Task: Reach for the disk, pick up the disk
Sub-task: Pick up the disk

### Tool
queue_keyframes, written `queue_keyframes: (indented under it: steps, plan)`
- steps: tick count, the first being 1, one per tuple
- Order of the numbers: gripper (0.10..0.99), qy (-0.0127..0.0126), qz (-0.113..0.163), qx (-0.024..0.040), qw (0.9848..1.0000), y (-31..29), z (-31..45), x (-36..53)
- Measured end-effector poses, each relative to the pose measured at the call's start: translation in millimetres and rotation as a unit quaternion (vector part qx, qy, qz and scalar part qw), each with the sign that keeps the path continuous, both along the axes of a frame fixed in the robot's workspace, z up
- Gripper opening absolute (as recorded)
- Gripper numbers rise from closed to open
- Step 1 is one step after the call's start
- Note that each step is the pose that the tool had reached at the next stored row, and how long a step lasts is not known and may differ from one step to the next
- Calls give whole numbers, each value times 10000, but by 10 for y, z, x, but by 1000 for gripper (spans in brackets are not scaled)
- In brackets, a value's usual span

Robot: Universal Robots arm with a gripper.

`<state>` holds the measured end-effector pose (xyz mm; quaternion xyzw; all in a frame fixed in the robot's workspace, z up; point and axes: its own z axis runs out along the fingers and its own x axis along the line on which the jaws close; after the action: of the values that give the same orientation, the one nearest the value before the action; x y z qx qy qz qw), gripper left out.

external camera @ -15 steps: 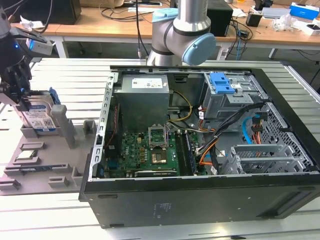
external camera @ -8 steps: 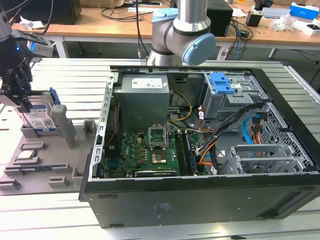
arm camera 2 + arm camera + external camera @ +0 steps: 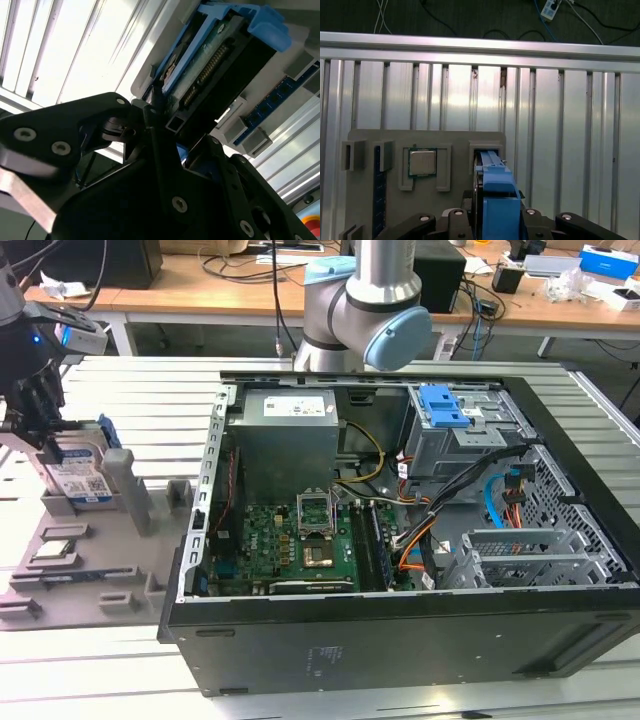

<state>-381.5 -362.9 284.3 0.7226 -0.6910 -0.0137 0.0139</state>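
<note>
The disk (image 3: 80, 478) stands on edge in a slot of the grey holder tray (image 3: 90, 570) at the exterior view's far left, its blue-and-white label facing out. My gripper (image 3: 50, 435) comes down on it from above, its black fingers on either side of the upper end. In the first wrist view the disk's blue rail (image 3: 495, 175) runs between the two fingers (image 3: 457, 216), which sit close against it. In the second wrist view one finger (image 3: 155, 107) touches the disk's (image 3: 215, 60) connector end. The disk still rests in its slot.
A processor chip (image 3: 422, 162) and a blue memory stick (image 3: 379, 200) lie in other pockets of the tray. An open computer case (image 3: 400, 510) with a blue-latched drive cage (image 3: 445, 405) stands to the exterior view's right. The arm's base (image 3: 365, 310) is behind it, on a slatted metal table (image 3: 140, 390).
</note>
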Motion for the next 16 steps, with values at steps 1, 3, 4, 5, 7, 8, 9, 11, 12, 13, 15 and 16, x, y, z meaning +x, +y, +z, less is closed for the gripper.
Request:
queue_keyframes:
  steps: [1, 3, 4, 5, 7, 8, 9, 11, 12, 13, 15, 16]
  plan:
    - [400, 0, 0, 0, 10000, 0, 0, 0]
    - [365, 0, 0, 0, 10000, 0, 0, 0]
    - [365, 0, 0, 0, 10000, 0, 0, 0]
    - [365, 0, 0, 0, 10000, 0, 0, 0]
    - [365, 0, 1, 0, 10000, 0, 0, 0]
    - [365, 0, 1, 0, 10000, 0, 0, 0]
    - [365, 0, 1, 0, 10000, 0, 0, 0]
    - [365, 0, 1, 0, 10000, 0, 0, 0]
    - [365, 0, 1, 0, 10000, 0, 0, 0]
    - [365, 0, 1, 0, 10000, 0, 0, 0]
    - [365, 0, 1, 0, 10000, 0, -1, 1]
    - [365, 0, 1, 0, 10000, 0, 0, 2]
